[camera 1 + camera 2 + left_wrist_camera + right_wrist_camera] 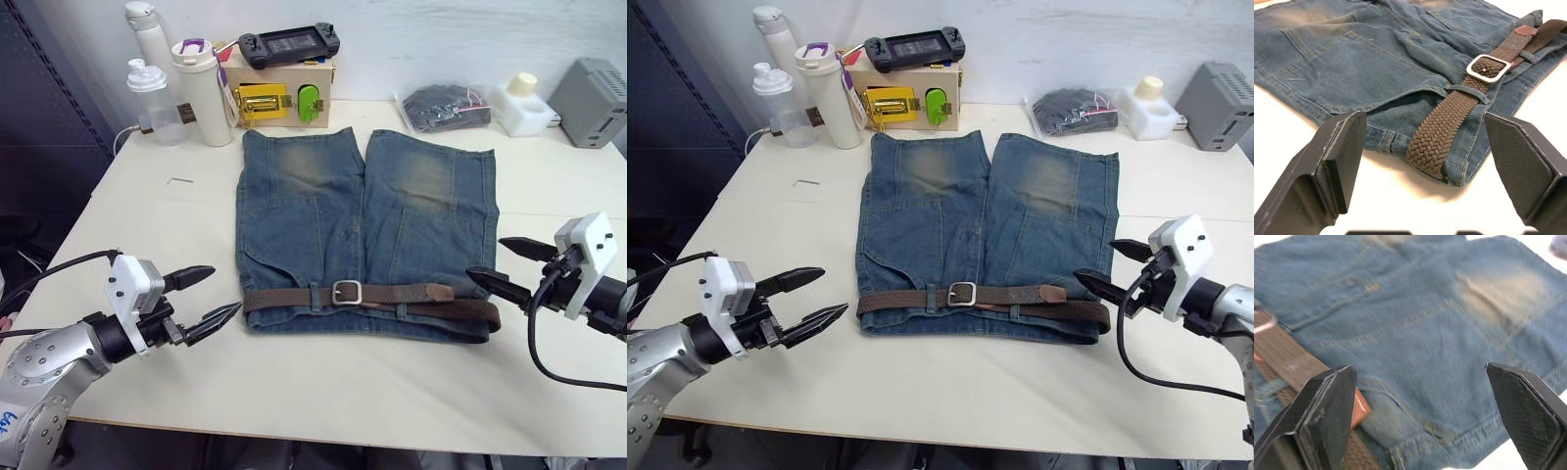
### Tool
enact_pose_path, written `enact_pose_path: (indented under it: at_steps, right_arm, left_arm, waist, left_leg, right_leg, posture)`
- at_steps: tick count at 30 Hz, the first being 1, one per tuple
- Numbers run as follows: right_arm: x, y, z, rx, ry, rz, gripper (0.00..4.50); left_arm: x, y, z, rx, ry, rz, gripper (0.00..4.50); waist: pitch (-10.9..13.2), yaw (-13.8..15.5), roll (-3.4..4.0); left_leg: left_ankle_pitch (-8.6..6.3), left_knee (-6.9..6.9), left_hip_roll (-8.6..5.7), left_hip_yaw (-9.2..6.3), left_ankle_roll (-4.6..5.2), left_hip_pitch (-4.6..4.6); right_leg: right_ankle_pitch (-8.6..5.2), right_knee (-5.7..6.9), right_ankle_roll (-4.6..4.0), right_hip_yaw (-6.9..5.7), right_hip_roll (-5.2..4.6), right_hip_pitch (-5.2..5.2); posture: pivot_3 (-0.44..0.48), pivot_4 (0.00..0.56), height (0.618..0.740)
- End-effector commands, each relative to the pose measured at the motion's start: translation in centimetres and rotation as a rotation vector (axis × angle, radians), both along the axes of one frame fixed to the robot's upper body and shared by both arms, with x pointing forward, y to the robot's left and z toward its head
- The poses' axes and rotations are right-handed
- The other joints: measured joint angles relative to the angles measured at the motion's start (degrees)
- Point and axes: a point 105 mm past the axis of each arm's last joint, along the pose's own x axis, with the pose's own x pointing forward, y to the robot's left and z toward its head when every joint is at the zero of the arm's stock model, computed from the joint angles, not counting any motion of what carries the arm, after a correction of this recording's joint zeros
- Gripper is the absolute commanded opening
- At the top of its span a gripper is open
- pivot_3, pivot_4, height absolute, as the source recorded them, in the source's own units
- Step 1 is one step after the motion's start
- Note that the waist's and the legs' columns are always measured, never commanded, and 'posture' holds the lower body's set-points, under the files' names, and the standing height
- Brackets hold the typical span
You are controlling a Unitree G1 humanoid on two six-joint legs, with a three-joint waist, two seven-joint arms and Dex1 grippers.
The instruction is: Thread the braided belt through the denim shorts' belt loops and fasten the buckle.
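Nearest us, the left gripper and right gripper hover wide open, empty, flanking the waistband. Between them the braided belt lies threaded along the denim shorts, its buckle apparently fastened, so we judge both grippers clear.

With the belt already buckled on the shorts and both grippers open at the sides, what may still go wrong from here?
1. The left gripper is open close to the braided belt where it folds around the waist edge of the denim shorts; a forward move might push and bunch it.
2. The right gripper is near the belt's tan tip, which lies free past the buckle; a fingertip may snag it and loosen the fastening.
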Motion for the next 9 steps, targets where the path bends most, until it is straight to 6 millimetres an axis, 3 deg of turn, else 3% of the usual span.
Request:
enact_pose_path:
  at_steps: [1,9]
  right_arm:
    - [0.11,0.04,0.48,-0.015,-0.043,-0.008,4.50]
    - [-0.02,0.17,0.02,-0.015,-0.036,-0.017,4.50]
  left_arm:
    - [0.05,-0.25,0.91,-0.005,-0.049,-0.005,4.18]
    - [0.32,-0.64,0.88,-0.025,-0.052,-0.020,4.18]
  waist:
    - [0.00,0.01,0.00]
    - [0.00,0.09,0.00]
  left_leg:
    - [0.00,0.00,0.00,0.00,0.00,0.00]
    - [0.00,0.00,0.00,0.00,0.00,0.00]
  right_leg:
    - [0.00,0.00,0.00,0.00,0.00,0.00]
    - [0.00,-0.01,0.00,0.00,0.00,0.01]
  posture:
    - [0.000,0.150,0.645]
    - [0.000,0.150,0.645]
